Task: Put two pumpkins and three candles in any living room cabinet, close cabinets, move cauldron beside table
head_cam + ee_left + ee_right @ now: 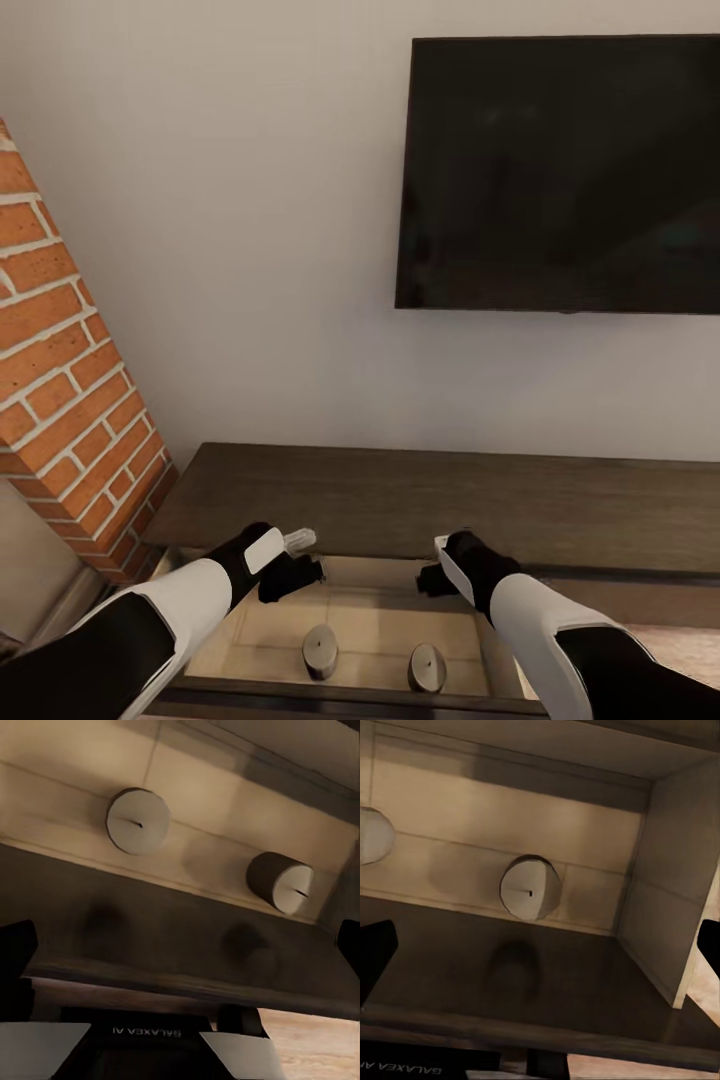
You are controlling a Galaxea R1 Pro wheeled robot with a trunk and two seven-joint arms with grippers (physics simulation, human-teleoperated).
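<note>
The cabinet [420, 500] stands against the white wall; its drawer [350, 625] is pulled open, exposing the pale interior. Two candles (upright, wicks up) rest on the drawer floor: the left candle [320, 651] and the right candle [427, 667], well apart. The left end effector [300, 560] and the right end effector [432, 570] hover above the drawer; both hold nothing, fingers apart. A brick column [70, 400] flanks the cabinet's left end; a dark television [560, 175] hangs on the wall above it.
</note>
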